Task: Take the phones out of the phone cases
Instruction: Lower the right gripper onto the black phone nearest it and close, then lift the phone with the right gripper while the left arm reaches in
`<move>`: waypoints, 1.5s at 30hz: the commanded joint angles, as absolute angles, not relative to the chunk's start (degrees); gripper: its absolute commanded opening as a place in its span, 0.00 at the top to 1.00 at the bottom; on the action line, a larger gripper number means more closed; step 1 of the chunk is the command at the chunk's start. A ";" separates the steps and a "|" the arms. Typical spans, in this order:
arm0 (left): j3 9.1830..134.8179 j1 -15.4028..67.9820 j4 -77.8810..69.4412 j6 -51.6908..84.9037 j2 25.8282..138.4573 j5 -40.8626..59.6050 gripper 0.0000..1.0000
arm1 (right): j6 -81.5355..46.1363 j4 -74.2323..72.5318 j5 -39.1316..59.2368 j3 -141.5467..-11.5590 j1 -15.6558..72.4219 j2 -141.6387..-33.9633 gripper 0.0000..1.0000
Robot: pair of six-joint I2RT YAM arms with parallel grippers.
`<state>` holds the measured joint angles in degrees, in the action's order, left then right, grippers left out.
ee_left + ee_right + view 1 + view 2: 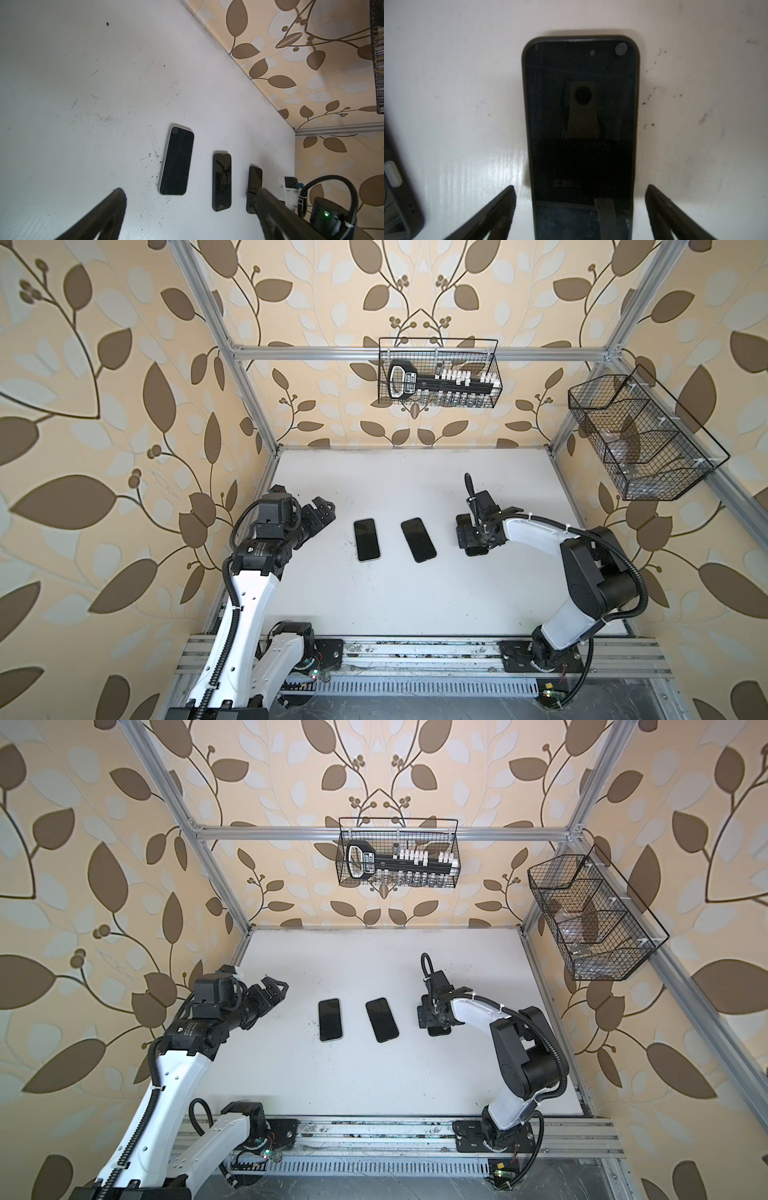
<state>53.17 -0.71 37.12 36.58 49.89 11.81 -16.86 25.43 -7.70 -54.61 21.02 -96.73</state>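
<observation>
In both top views we log left jaws wide, centre left; pale-rimmed phone [367, 539] and dark phone [418, 540] mid-frame on the tabletop [374, 605]. Left wrist: black-cased phone [255, 182] lower right, beside them. Right wrist: it lies flat, centre frame, between wide right jaws, sides untouched.

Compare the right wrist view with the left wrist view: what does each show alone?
Right wrist only: the right gripper, open, with fingers either side of the dark-cased phone, and the grey dot on its corner. Left wrist only: the light-rimmed phone, the open left gripper and the wallpapered wall. Both: the dark-cased phone, the middle phone and the white table.
</observation>
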 commanded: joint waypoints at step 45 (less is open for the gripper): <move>50.63 -0.35 28.57 36.77 52.10 25.31 0.01 | -16.44 26.10 -4.46 -54.92 21.06 -93.97 0.37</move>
